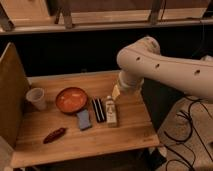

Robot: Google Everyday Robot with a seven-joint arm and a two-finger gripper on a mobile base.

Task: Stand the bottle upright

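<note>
Plainly, the bottle [111, 112] lies on its side on the wooden table [125, 137], a small cream-white plastic shape with a pale label carrying dark marks. Its long axis runs from the near edge toward the back, and what looks like its white cap points away toward the arm, though the view is too soft to be sure.

Just to its left, and parallel to it, rests a black rectangular bar [98, 110], close enough that the two may touch. Left of the bar sits a blue sponge [84, 119], a soft-edged block shorter than the bottle. Behind the sponge stands a round, shallow orange-red bowl [71, 99] with a smooth glossy inside. A translucent white cup [36, 98] stands upright further left, near a tall wooden panel [10, 90] that walls off that side of the table. Toward the near left corner lies a slim, dark red pepper-shaped thing [54, 135].

The robot's arm [165, 65] is a thick, smooth white tube with small dark dots along it, curving in from the right and bending down over the table. The gripper [116, 93] hangs at its lower end as a pale stub, just above and behind the far end of the bottle. Whether it is spread or closed cannot be told.
</note>
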